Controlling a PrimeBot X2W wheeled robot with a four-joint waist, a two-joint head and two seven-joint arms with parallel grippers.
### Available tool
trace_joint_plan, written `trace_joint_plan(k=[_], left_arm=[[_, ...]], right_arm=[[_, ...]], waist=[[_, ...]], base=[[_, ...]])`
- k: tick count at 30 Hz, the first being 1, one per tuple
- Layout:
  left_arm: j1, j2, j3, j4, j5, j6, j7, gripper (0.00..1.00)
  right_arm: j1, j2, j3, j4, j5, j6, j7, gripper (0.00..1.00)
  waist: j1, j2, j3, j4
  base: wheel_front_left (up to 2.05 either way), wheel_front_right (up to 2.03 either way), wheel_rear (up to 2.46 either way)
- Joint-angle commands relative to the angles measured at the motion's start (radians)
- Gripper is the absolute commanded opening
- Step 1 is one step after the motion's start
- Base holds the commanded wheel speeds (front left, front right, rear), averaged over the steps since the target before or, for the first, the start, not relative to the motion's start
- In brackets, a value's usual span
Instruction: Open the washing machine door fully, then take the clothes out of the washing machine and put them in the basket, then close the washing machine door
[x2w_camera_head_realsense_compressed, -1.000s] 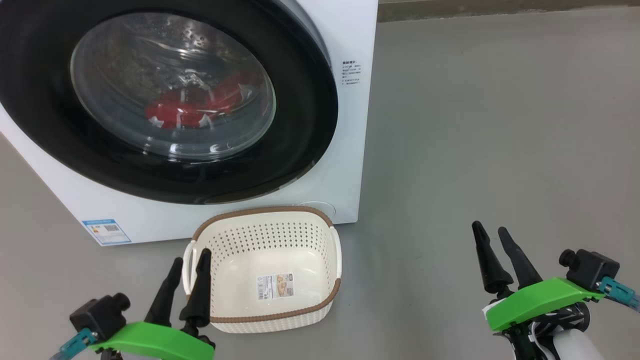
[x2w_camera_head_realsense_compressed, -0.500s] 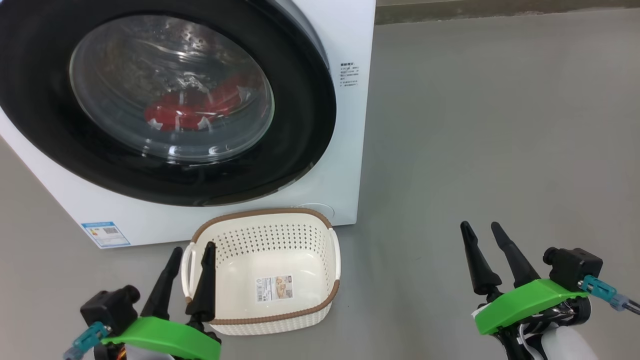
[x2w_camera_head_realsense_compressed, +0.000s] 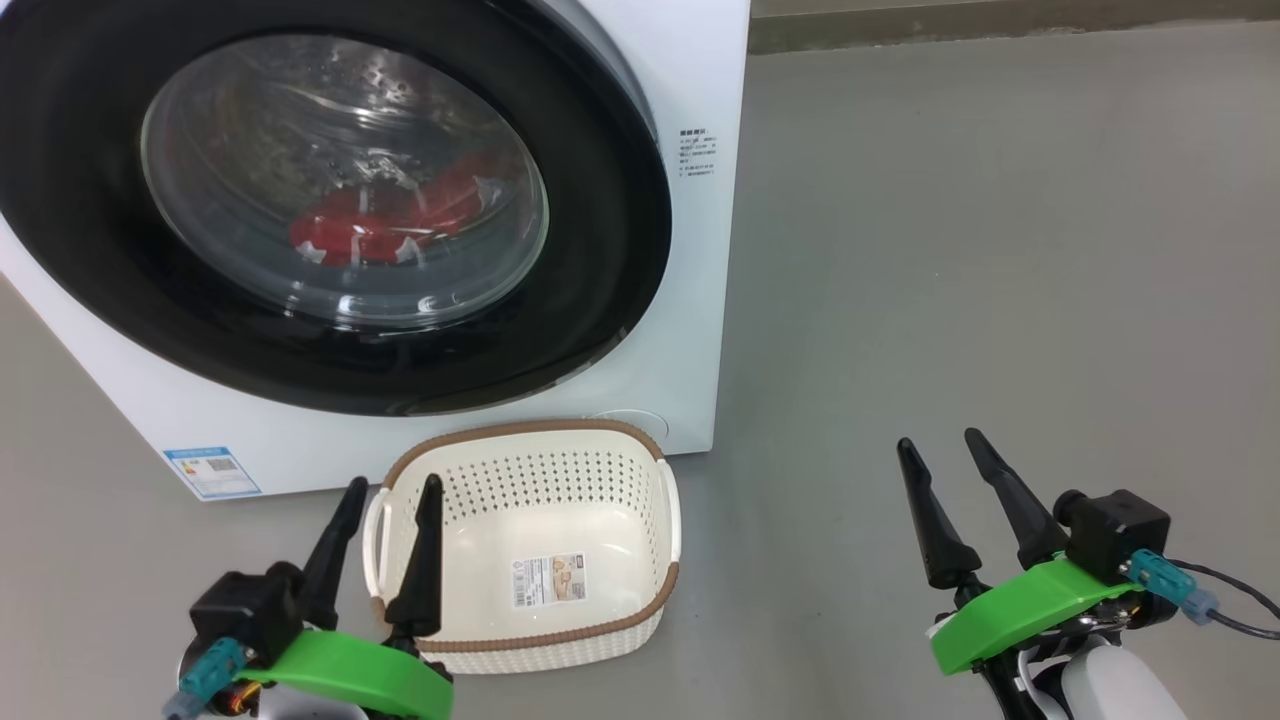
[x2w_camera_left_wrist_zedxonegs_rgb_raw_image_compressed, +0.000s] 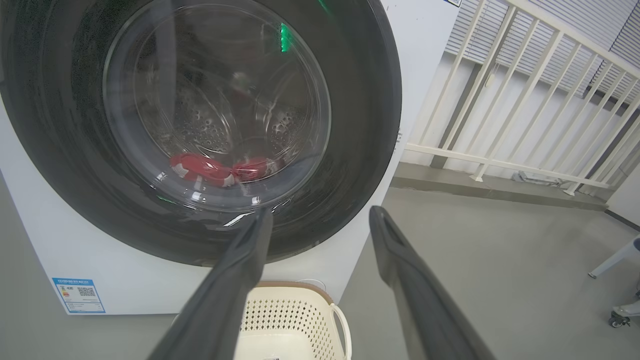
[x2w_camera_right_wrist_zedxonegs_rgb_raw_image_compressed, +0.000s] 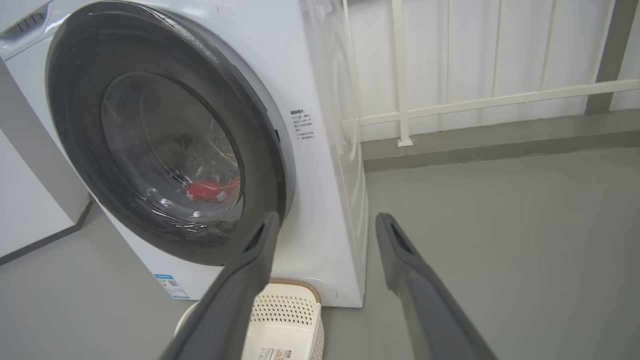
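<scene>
**Robot squares up to a shut washer, both hands empty**

The left hand (x2w_camera_head_realsense_compressed: 393, 483) hangs low over the floor (x2w_camera_head_realsense_compressed: 950, 250), its two dark fingers spread apart and holding nothing. The right hand (x2w_camera_head_realsense_compressed: 938, 440), well off to its right, is spread and empty too. Straight ahead of the left hand and above it is the washing machine door (x2w_camera_head_realsense_compressed: 600, 250), shut flat against the white washing machine (x2w_camera_head_realsense_compressed: 690, 330), with its black rim facing the robot. Behind the glass, beyond both hands, the red clothes (x2w_camera_head_realsense_compressed: 380, 225) lie low in the drum.

From the right hand the door lies ahead and to the left. That hand's fingers point past the machine's right corner towards a pale railing (x2w_camera_right_wrist_zedxonegs_rgb_raw_image_compressed: 400, 75) behind. The left hand looks nearer to the door's lower rim. The door's right edge seems about equally far from either hand. No handle can be made out, so the opening side cannot be told.

Just to the right of the left hand is the basket (x2w_camera_head_realsense_compressed: 530, 435), empty and close to the foot of the machine under the door. The hand's right finger crosses the basket's rim in the head view, and contact cannot be judged. A low reach from either hand would probably have to rise over the basket. A blue label (x2w_camera_head_realsense_compressed: 212, 470) is stuck ahead and left of the left hand.
</scene>
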Motion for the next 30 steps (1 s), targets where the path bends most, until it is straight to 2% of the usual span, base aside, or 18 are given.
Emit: trace_joint_plan(k=[1,19,30], left_arm=[[-0.047,0.014,0.019,-0.022,0.032,0.009,-0.015,1.0],[-0.067,0.018,0.024,-0.025,0.234,0.019,-0.069,1.0],[-0.062,0.019,0.036,-0.017,0.238,0.016,-0.07,1.0]], right_arm=[[-0.05,-0.01,0.025,-0.025,-0.039,-0.001,-0.014,1.0],[-0.076,-0.023,0.061,-0.026,-0.256,-0.001,-0.067,1.0],[-0.06,-0.019,0.043,-0.032,-0.263,-0.001,-0.068,1.0]], waist=[[-0.0001,0.0,-0.001,0.0],[-0.0001,0.0,0.0,-0.01],[-0.0001,0.0,-0.009,-0.008]], base=[[0.0,0.0,0.0],[0.0,0.0,0.0],[0.0,0.0,0.0]])
